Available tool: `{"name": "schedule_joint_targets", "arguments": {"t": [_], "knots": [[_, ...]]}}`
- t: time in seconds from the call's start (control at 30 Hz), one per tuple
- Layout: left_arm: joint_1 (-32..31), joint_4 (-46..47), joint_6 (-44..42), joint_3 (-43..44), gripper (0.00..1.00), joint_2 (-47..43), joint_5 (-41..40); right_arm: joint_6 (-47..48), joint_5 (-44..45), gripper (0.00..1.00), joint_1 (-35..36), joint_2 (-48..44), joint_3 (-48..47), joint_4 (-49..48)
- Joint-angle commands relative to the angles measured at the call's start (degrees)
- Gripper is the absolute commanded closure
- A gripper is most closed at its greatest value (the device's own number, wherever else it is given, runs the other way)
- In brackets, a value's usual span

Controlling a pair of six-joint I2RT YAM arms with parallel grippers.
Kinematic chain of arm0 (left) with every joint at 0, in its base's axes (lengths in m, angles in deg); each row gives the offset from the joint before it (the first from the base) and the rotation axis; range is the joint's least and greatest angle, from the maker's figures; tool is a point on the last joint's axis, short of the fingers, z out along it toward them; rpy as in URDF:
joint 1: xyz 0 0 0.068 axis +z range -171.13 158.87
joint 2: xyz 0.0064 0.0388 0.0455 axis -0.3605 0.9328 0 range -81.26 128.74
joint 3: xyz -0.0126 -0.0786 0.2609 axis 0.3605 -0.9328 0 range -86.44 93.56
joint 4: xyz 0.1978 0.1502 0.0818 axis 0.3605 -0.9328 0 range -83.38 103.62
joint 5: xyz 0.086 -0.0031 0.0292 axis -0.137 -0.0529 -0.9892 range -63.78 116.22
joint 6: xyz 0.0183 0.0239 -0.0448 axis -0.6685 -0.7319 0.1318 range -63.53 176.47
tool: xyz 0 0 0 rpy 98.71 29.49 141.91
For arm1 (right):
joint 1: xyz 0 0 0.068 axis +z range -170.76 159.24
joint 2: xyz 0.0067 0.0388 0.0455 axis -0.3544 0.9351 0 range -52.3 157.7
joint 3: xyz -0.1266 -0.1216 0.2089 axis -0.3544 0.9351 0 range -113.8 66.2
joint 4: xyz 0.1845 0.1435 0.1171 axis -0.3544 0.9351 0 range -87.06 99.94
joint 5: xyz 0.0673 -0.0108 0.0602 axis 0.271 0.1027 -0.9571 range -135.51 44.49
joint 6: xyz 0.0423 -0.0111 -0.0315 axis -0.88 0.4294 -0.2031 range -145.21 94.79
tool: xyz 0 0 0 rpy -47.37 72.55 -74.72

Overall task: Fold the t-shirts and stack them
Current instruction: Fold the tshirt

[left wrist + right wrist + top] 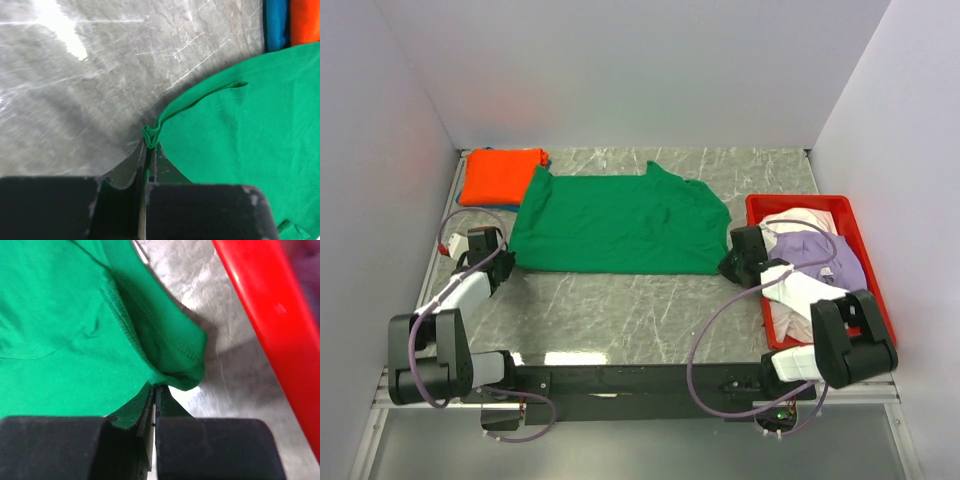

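Green t-shirt (620,225): spread flat on the table (620,320), long axis left to right, its near edge spanning both arms. Left fingers (200,210) pinch its near-left corner; right fingers (210,447) pinch its near-right corner, beside the red tray (798,199).

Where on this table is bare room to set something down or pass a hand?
Widest free patch: the near strip of table, between the green t-shirt and the arm bases. A smaller one far right, between shirt, back wall and red tray. Crowded: the far-left corner with the orange t-shirt, and its near corners pinched by left gripper and right gripper.
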Motion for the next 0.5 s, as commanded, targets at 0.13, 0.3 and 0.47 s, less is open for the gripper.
{"name": "schedule_joint_targets", "arguments": {"t": [0.13, 0.3, 0.47], "knots": [[0.1, -10.9, 1.5, -0.6, 0.99, -10.6, -6.4, 2.2, 0.5, 1.00, -0.8, -16.4, -0.5, 10.5], [0.1, -17.8, 3.6, -2.0, 0.99, -18.2, -7.8, 1.5, -2.4, 1.00, -0.9, -26.5, 2.0, 16.9], [0.1, -25.0, 5.1, -2.2, 0.99, -28.7, -9.2, -0.8, -5.2, 1.00, -1.0, -38.9, 4.7, 22.8]]}}
